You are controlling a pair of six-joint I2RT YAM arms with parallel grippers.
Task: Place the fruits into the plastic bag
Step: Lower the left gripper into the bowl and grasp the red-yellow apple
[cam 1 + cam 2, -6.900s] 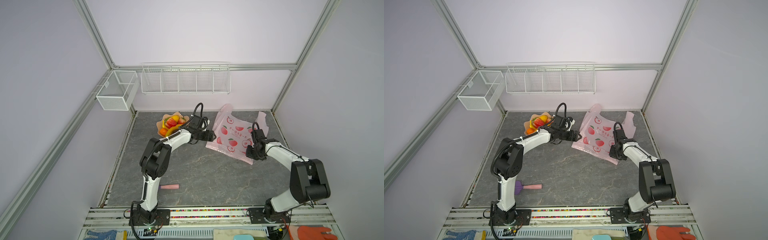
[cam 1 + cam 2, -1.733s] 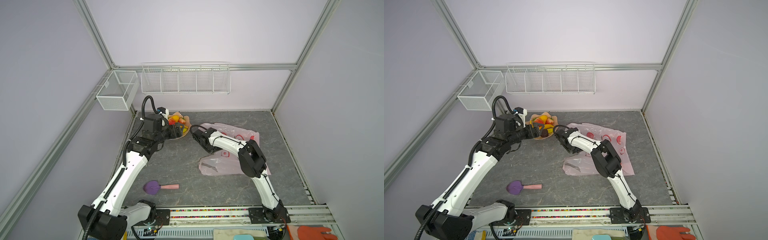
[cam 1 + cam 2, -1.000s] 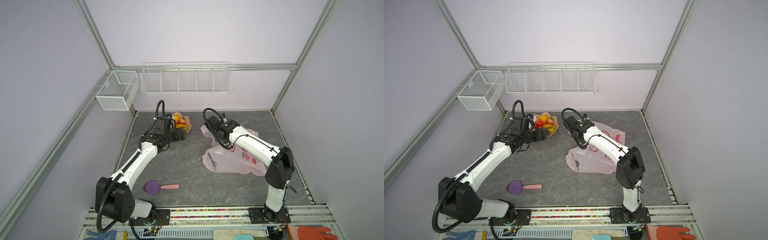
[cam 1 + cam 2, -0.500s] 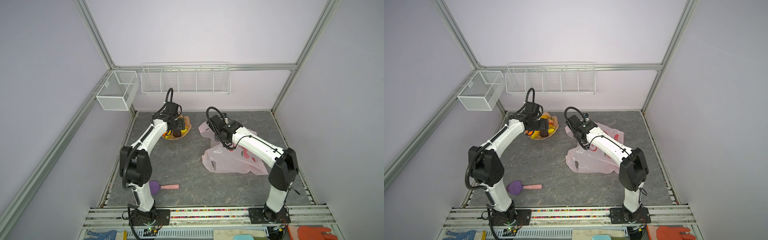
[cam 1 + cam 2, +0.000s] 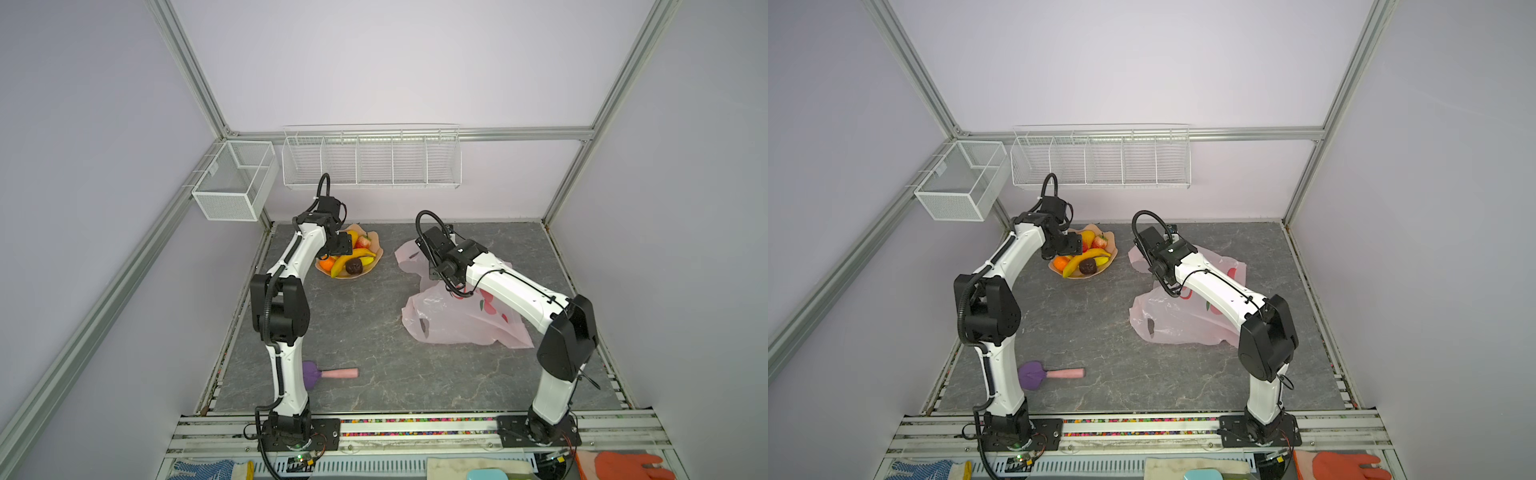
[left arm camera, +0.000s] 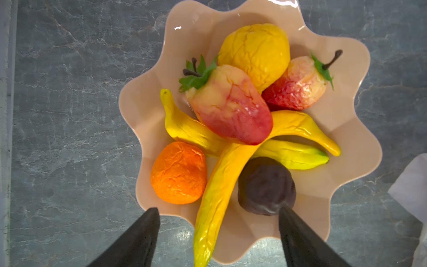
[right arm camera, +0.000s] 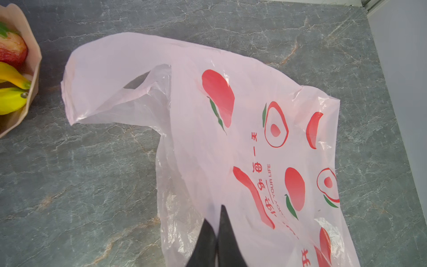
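Left gripper, jaws spread, hovers over the rim of the scalloped bowl. The bowl holds the fruits: bananas, strawberries, an orange, a yellow one and a dark one. Right gripper, fingers pressed together, pinches the plastic bag, which sits beside the bowl without touching it. Bare table lies between and in front. A utensil lies near the front left edge.
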